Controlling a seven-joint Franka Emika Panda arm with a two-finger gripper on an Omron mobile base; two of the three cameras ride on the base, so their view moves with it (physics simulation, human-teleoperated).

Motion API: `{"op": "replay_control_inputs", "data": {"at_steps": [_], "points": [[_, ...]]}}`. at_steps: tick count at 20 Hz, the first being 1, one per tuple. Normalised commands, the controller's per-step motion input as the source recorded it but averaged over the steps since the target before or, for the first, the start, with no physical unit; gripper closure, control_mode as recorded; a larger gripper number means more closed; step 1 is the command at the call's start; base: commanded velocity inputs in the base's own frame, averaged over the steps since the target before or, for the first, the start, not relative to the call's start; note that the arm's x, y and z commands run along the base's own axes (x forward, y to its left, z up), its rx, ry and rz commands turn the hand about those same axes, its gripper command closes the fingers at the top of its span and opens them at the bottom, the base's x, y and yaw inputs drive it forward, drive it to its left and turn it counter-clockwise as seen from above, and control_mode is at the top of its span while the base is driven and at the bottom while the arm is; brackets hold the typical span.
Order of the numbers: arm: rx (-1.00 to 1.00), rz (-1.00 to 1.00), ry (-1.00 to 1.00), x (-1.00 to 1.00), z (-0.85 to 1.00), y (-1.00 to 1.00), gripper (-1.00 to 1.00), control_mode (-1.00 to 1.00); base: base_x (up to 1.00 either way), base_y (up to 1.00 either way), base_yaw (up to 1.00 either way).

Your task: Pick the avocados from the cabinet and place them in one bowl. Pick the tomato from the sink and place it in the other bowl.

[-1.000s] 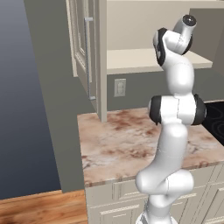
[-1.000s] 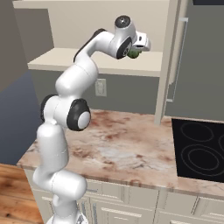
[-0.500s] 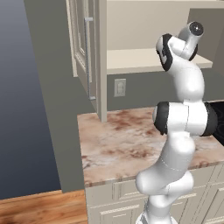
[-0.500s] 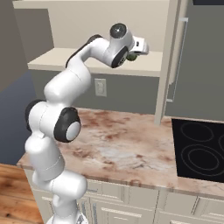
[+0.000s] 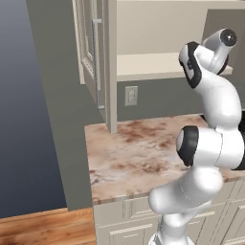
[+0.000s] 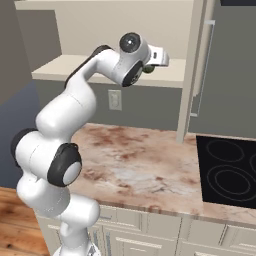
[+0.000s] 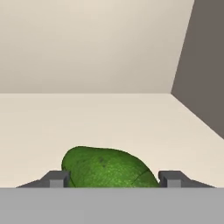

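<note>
One dark green, glossy, rounded avocado point(image 7: 107, 167) is held over the cream shelf point(image 7: 109, 127) of the grey-beige wall cabinet point(image 5: 103, 62), between the two dark fingertips point(image 7: 55, 179) of the white arm's gripper point(image 7: 113, 180). The jaws stand partly open on either side of the fruit and hold it. One marbled brown countertop point(image 6: 150, 160) and one black cooktop point(image 6: 227, 172) lie below.
</note>
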Motion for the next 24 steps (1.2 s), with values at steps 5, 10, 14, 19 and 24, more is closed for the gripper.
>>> {"op": "replay_control_inputs", "data": {"at_steps": [5,10,14,19,24], "points": [[0.0,0.01,0.0,-0.71,0.52,0.0,1.0,-1.0,0.0,0.0,0.0],[0.0,0.0,0.0,-0.91,0.28,0.15,1.0,-1.0,0.0,0.0,0.0],[-0.03,0.0,0.1,-0.79,0.21,0.36,1.0,-1.0,0.0,0.0,0.0],[-0.09,0.0,0.21,-0.67,0.18,0.51,1.0,-1.0,0.0,0.0,0.0],[-0.08,0.0,0.25,-0.39,0.14,0.54,1.0,-1.0,0.0,0.0,0.0]]}}
